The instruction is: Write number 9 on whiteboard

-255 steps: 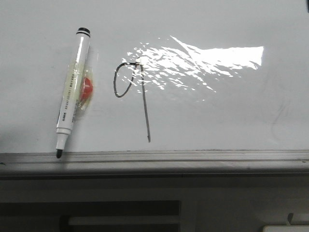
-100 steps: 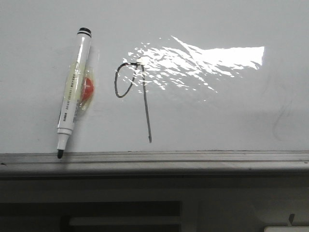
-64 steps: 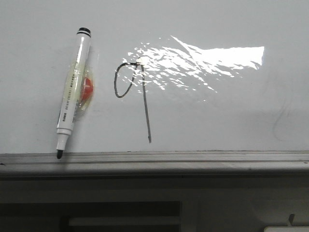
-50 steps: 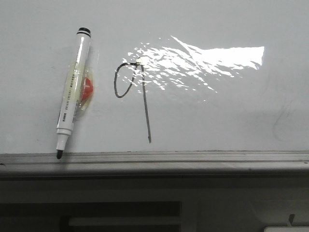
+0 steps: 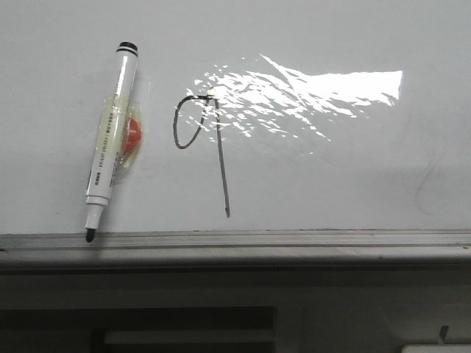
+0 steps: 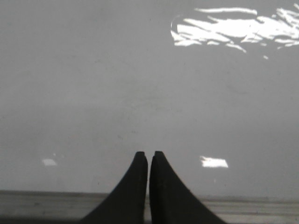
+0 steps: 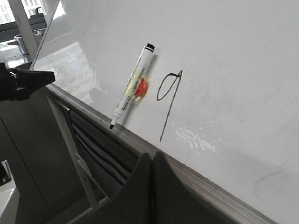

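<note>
Number 9 (image 5: 200, 147) already stands on the whiteboard (image 5: 331, 184) beside the uncapped marker (image 5: 110, 143) stuck there, both claws, left claw (image 6: 148, 156) and right claw (image 7: 152, 156), closed and empty, so a careless swing could smear the ink.

left gripper (image 6: 149, 156): jaws closed together, tips touching, nothing between them | right gripper (image 7: 152, 156): jaws closed together, empty | left gripper also seen side-on in right wrist view
</note>
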Controlling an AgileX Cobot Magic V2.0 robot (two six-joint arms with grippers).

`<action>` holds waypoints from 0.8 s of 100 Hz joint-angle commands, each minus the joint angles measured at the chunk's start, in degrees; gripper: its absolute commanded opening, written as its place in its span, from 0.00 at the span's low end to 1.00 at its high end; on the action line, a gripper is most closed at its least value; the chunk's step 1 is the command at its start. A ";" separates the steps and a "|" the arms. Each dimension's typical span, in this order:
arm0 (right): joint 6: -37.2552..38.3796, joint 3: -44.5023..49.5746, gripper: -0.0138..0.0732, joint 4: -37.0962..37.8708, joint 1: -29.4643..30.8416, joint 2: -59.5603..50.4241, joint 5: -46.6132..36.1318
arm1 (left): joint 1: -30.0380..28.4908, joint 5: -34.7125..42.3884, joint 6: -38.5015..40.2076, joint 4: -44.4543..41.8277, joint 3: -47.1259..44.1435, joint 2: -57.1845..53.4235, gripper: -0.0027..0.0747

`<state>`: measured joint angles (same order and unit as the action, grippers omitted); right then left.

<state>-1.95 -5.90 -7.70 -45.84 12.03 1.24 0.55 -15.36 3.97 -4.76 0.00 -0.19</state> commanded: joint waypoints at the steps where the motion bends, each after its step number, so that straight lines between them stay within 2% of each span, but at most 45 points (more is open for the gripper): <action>1: -0.05 -1.57 0.08 0.75 0.00 0.28 -4.79 | -0.14 0.56 -0.31 -0.13 -1.18 -1.65 0.01; 7: -0.05 -1.57 0.08 0.75 0.00 0.28 -4.89 | -0.14 -1.23 0.12 0.07 -1.18 -1.65 0.01; 80: -0.05 -1.57 0.08 0.75 0.00 0.28 -4.89 | -0.14 -1.02 0.22 0.19 -1.18 -1.65 0.01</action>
<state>-1.95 -5.90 -7.70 -45.84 12.03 1.24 0.50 -19.25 3.97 -4.76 0.03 -0.19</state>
